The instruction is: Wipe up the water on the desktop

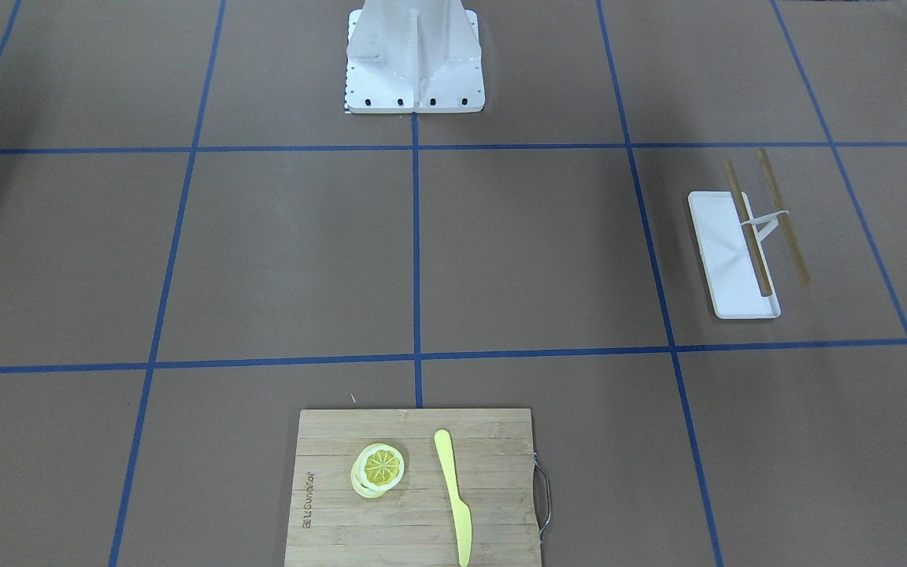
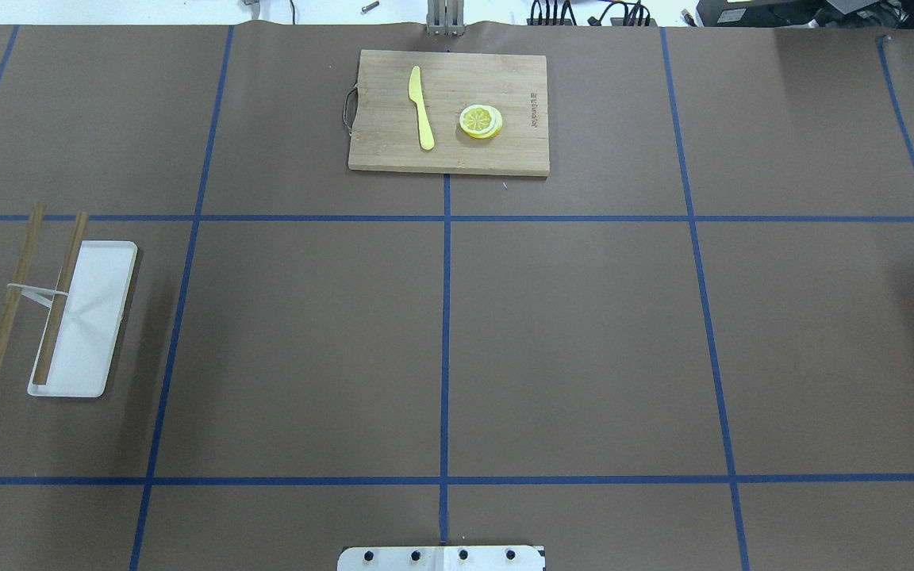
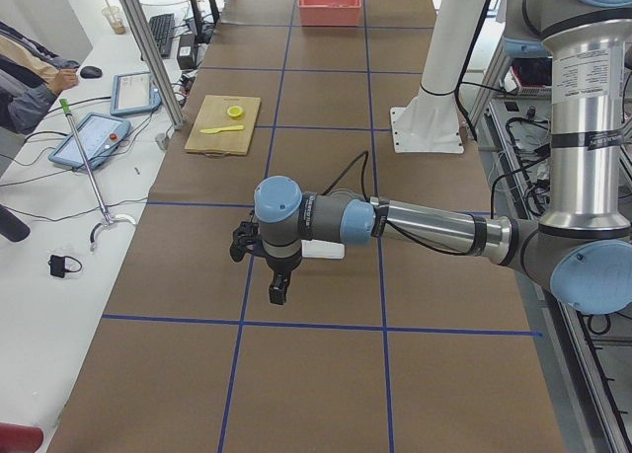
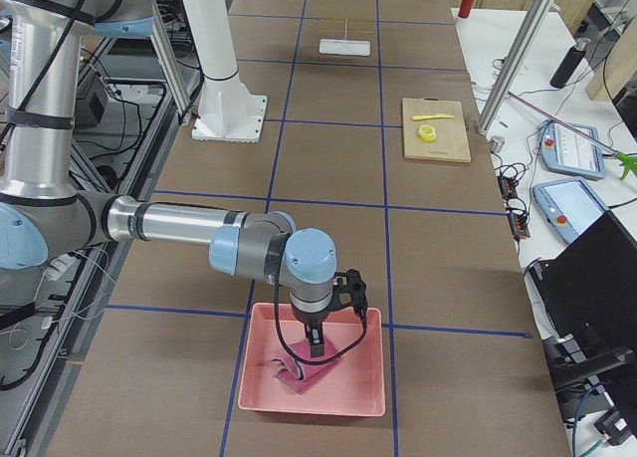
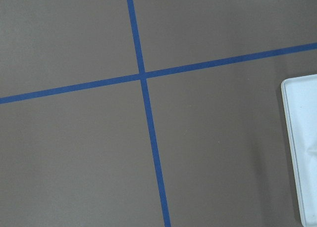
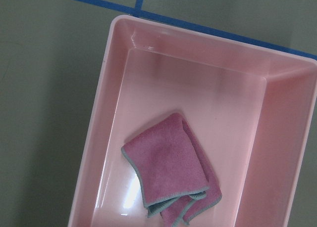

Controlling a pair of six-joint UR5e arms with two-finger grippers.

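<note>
- Brown and matte, the desktop spreads under both my arms, cut into big rectangles by blue tape.
- Left arm: the upper part stands upright by the base and the forearm stretches level across the table. The wrist bends down, so my left claw points straight down over bare desktop, just beside the white tray.
- That claw shows from the side only, so I cannot tell how wide its fingers stand.
- Left wrist view: a tape crossing below me, the tray's edge at the right.
- Right arm: forearm level, wrist turned down. My right claw hangs over the pink bin, above a folded pink cloth lying in it.
- Wide or narrow, touching the cloth or clear of it? How wide, I cannot tell that either, but it is clear of the cloth.
- The bin sits at my right end of the table, just past a tape line.
- Far edge: a bamboo board carries a yellow knife and lemon slices.
- Two sticks are joined by a white band, both held up above the tray on a white post.
</note>
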